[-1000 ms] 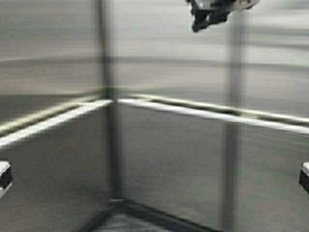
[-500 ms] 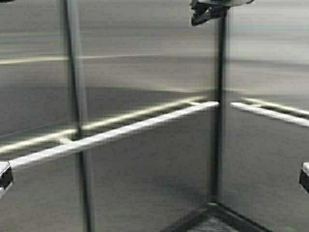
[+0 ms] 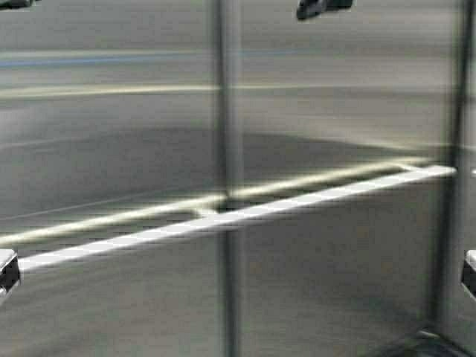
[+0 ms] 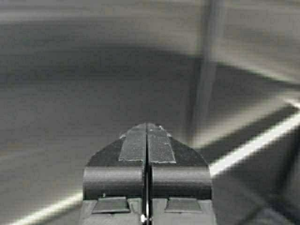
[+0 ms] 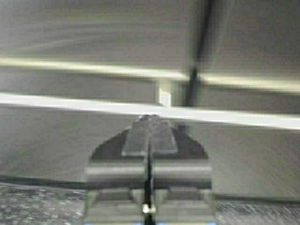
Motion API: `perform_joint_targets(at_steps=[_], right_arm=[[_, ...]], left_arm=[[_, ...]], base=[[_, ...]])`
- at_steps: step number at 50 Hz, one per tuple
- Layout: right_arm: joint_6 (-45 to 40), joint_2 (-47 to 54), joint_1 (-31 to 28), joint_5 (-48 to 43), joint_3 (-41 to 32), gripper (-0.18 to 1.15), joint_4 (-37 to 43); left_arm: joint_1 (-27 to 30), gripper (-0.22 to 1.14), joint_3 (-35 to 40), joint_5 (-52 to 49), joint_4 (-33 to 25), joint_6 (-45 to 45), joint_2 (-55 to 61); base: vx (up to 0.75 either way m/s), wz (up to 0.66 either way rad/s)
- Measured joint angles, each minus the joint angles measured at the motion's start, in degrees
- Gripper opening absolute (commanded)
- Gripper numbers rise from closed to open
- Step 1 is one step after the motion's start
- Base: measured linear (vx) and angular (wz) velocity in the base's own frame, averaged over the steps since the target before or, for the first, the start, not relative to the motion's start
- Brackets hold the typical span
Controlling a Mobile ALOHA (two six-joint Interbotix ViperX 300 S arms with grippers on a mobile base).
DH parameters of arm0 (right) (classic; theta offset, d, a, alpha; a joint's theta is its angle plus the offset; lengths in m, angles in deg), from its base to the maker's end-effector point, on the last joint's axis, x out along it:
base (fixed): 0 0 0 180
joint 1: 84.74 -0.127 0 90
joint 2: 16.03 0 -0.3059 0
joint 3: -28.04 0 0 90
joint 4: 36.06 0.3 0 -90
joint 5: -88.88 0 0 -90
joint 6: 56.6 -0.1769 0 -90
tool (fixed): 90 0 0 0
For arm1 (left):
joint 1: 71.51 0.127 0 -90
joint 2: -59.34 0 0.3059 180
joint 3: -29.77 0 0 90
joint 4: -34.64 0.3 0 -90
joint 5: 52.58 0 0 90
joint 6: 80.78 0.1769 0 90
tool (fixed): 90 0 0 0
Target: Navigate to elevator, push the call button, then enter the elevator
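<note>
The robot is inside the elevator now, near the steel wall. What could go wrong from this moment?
1. The handrail runs across the wall just ahead; the base might drive the shut right pincer into it.
2. The shut left pincer points at the steel wall and could scrape it.

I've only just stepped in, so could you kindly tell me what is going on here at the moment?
The robot is already inside the elevator, facing its steel-panelled wall, with the tubular handrail running across in front of it. Neither arm is handling anything: the left tool and the right tool are both shut and empty, held up toward the wall. The right tool sits close in front of the handrail. The call button is not in view.
</note>
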Motion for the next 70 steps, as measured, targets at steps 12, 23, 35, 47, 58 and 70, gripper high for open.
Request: perform_joint_targets(at_steps=[12, 23, 35, 47, 58, 70], right_arm=[[0.09, 0.09, 0.44, -2.99, 0.97, 0.06, 0.09], [-0.09, 1.32, 0.62, -3.87, 1.32, 0.06, 0.09], [-0.79, 0.79, 0.26, -3.87, 1.32, 0.06, 1.23], [-0.79, 0.44, 0.09, -4.22, 1.32, 0.06, 1.23], [-0.88, 0.18, 0.09, -4.31, 1.32, 0.06, 1.32], [-1.05, -0.18, 0.0, -4.66, 1.32, 0.06, 1.32]], left_arm=[[0.09, 0.03, -0.09, 0.0, -0.09, -0.26, 0.79], [0.0, 0.03, -0.35, 0.0, -0.09, -1.32, 1.14], [-0.09, 0.03, -0.62, 0.0, -0.09, -1.32, 1.32], [0.0, 0.03, -0.79, 0.0, -0.09, -1.23, 1.41], [0.09, 0.03, -0.79, 0.0, -0.09, -1.14, 1.41], [0.09, 0.03, 0.0, 0.0, -0.09, -0.62, 2.81]], base=[[0.04, 0.51], [0.03, 0.48], [0.03, 0.59], [0.01, 0.62], [0.02, 0.53], [0.03, 0.43]])
